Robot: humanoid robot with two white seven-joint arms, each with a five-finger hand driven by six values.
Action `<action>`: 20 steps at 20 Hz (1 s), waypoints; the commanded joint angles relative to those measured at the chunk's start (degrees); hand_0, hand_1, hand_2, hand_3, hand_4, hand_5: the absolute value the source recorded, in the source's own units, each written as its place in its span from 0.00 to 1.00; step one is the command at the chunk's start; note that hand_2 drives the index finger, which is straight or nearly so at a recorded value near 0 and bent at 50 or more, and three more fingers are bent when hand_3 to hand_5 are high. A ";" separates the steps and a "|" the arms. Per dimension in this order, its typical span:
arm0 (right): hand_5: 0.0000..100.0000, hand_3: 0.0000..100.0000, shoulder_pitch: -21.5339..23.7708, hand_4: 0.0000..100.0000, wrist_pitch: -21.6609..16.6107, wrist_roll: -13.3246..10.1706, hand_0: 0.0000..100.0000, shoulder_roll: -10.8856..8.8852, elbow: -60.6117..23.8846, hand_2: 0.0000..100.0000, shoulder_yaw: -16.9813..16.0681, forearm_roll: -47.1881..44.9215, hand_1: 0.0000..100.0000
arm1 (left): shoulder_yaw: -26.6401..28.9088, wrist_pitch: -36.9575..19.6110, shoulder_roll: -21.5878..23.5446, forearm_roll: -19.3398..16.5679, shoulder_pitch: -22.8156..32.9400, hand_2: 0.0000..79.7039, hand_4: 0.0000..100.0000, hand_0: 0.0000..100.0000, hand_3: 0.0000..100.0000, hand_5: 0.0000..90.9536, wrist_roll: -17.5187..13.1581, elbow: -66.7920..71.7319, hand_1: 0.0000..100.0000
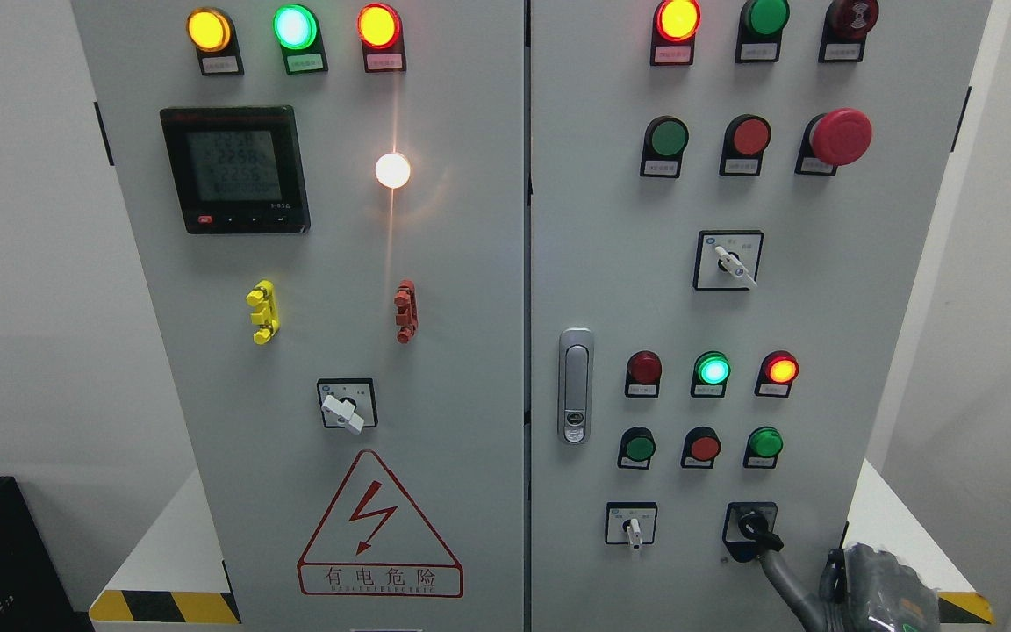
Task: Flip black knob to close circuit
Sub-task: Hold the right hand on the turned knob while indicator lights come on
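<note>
Black knob (753, 525) sat in the right door's (593, 219) bottom right corner, lowest row, just right of a white-handled selector (633, 527). Right hand (773, 549) came up from the lower right edge, grey fingers (777, 570) reaching the knob, one fingertip on its lower right side; a full grasp couldn't be confirmed. Above it were three push buttons and three indicator lamps, green (713, 369) and orange-red (781, 369) lit. Silver door latch (575, 384) sat at the door's left edge
</note>
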 commanded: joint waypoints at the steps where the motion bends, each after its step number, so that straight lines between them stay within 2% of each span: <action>1: 1.00 1.00 0.31 0.93 -0.01 -0.48 0.00 0.26 -0.35 0.89 1.72 -0.03 0.00 | 0.00 -0.04 -0.05 0.00 1.23 0.00 0.00 0.12 0.00 0.00 -0.02 -1.32 0.56; 10: 1.00 1.00 0.40 0.93 0.16 -0.57 0.00 0.08 -0.09 0.89 4.01 0.06 0.00 | 0.00 -0.04 -0.05 0.00 1.23 0.00 0.00 0.12 0.00 0.00 -0.02 -1.32 0.56; 20: 1.00 1.00 1.28 0.93 0.16 -0.74 0.00 -0.01 -0.35 0.89 4.98 0.41 0.00 | 0.00 -0.04 0.04 0.00 1.23 0.00 0.00 0.12 0.00 0.00 -0.02 -1.32 0.56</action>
